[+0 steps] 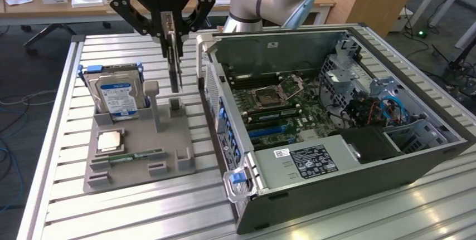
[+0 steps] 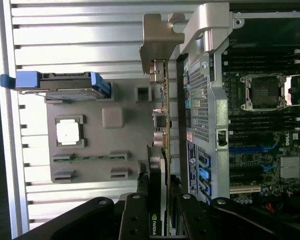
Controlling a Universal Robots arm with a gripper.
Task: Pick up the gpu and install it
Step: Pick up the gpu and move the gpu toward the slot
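My gripper [image 1: 173,28] is clamped on the gpu [image 1: 175,67], with one of my fingers [image 2: 133,218] on each flat face of its upper end. The card hangs straight down from me, thin edge toward the exterior camera. Seen from my wrist, it runs edge-on away from me to its silver end bracket [image 2: 159,36] at the far end. The card's lower end is well above a slotted post of the grey holder [image 1: 141,165] directly below me, quite clear of the slot. On that holder, off to the exterior view's left of me, a hard drive [image 1: 115,92] stands upright. Nearer the exterior camera lie a square processor chip [image 1: 110,140] and a narrow memory stick [image 1: 138,155]. Close beside me on the exterior view's right is the open computer case [image 1: 349,156], its motherboard [image 1: 277,102] exposed. Everything rests on a slatted metal table [image 1: 111,212].
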